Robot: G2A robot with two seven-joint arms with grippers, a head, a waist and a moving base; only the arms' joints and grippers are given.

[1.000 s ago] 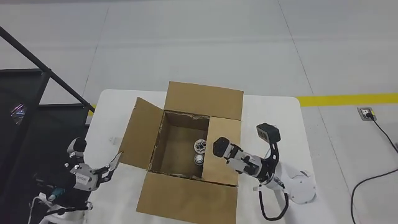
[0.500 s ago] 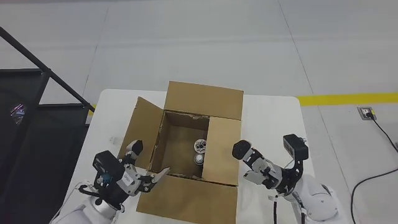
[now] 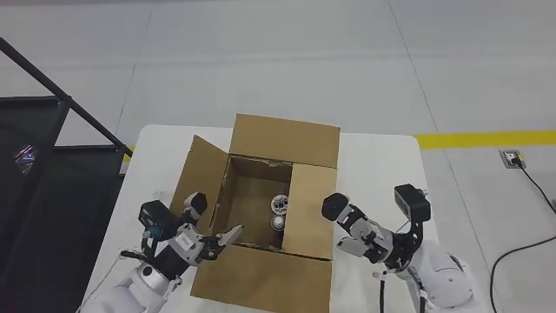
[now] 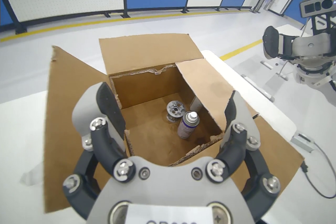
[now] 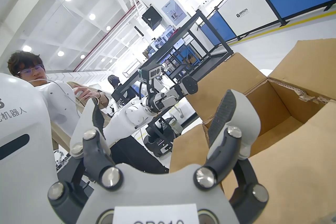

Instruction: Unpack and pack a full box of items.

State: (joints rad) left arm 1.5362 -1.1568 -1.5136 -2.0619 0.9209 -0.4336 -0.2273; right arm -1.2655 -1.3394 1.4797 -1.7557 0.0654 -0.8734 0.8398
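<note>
The left gripper [image 4: 168,96] hangs at the near left corner of the open cardboard box [image 3: 287,139], its pincer spread wide and holding nothing; whether a finger touches the cardboard cannot be told; the right gripper [image 5: 161,96] sits just beside the box's right side, likewise wide apart and empty; the box stands on the white table [image 3: 373,161]; inside, a spray can [image 4: 188,125] stands upright just beside a metal spool [image 4: 173,111].
</note>
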